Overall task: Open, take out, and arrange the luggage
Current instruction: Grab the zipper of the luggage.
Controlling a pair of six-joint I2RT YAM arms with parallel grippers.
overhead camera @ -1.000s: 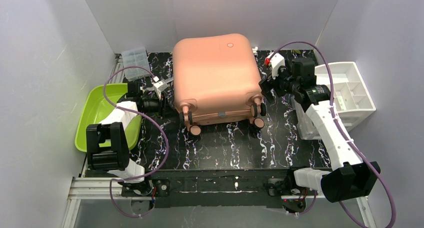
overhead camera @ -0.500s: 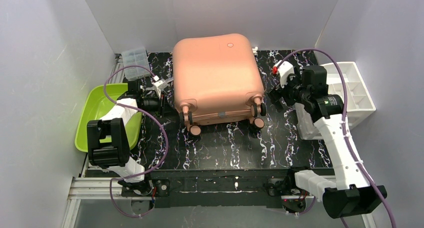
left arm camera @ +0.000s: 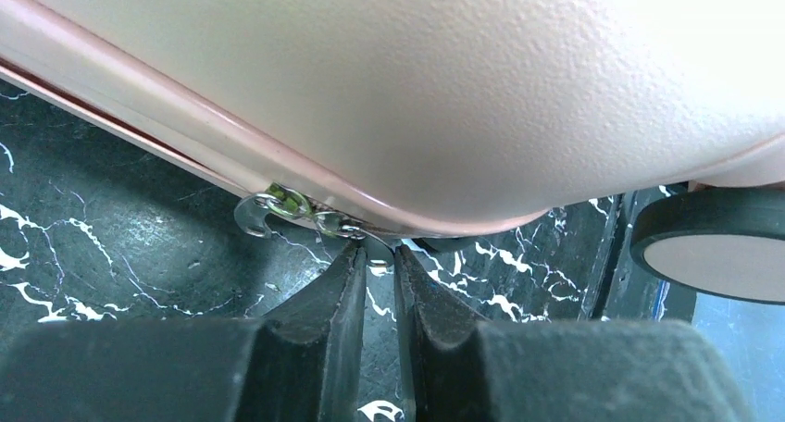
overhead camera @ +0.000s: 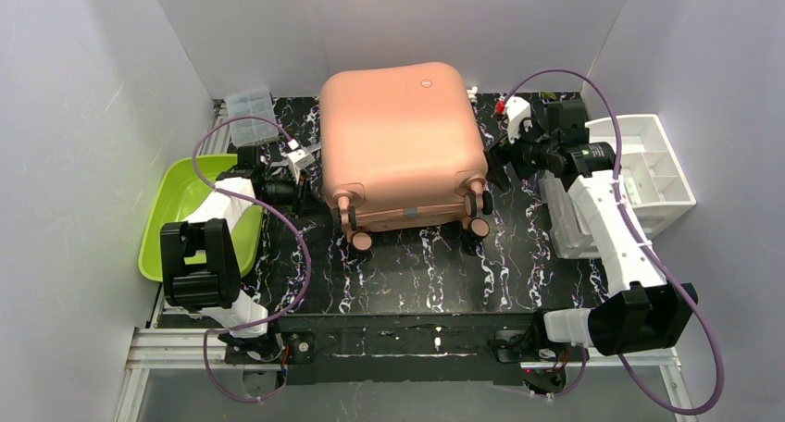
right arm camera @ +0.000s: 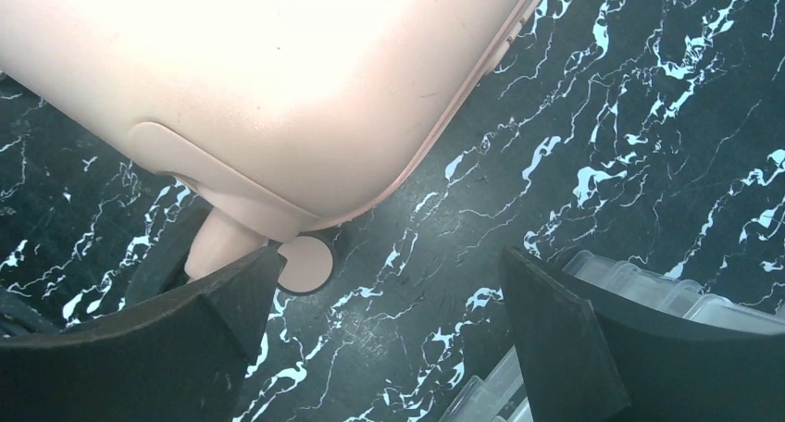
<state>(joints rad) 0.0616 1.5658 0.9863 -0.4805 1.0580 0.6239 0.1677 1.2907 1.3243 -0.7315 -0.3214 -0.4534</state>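
Here, luggage [left arm camera: 481,89] zipper pull [left arm camera: 315,218] nipped in left jaws, right jaws wide nearby

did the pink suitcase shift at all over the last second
No. The luggage keeps its place: its near wheels sit on the same white veins of the black table.

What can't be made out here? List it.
Salmon-pink hard-shell suitcase: contents, every view; closed shell hides them.
Black suitcase wheel: left wrist view; right edge cuts it.
Clear plastic box: right wrist view; finger of right claw and bottom edge hide most.
Silver zipper pull: top view; too small.
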